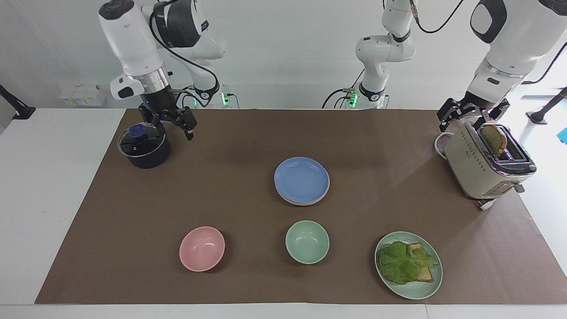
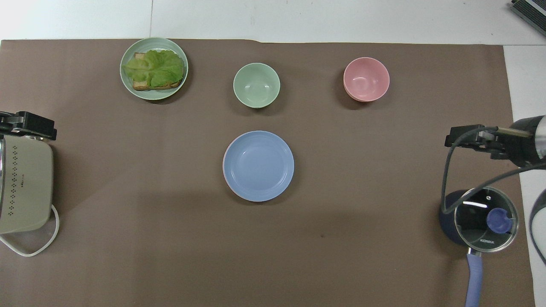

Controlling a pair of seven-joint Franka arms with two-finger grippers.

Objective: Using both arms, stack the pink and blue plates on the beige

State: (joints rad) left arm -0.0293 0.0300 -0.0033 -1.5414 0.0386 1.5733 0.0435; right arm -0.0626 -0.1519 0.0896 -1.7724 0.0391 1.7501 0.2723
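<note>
The blue plate (image 1: pixel 301 178) (image 2: pixel 258 165) lies on top of a stack in the middle of the brown mat. A thin pale pink plate rim (image 1: pixel 301 203) (image 2: pixel 225 158) shows just under it. The beige plate is hidden beneath them. My right gripper (image 1: pixel 172 127) (image 2: pixel 453 137) hangs open and empty in the air, over the mat beside the pot, well away from the stack. At the left arm's end, my left gripper (image 1: pixel 472 113) (image 2: pixel 40 128) waits open above the toaster, holding nothing.
A dark pot with a glass lid (image 1: pixel 144 145) (image 2: pixel 484 217) stands at the right arm's end. The beige toaster (image 1: pixel 487 166) (image 2: pixel 23 187) holds a slice of toast. Farther from the robots stand a pink bowl (image 1: pixel 202 248), a green bowl (image 1: pixel 307 242) and a green plate (image 1: pixel 414 290) of lettuce and toast.
</note>
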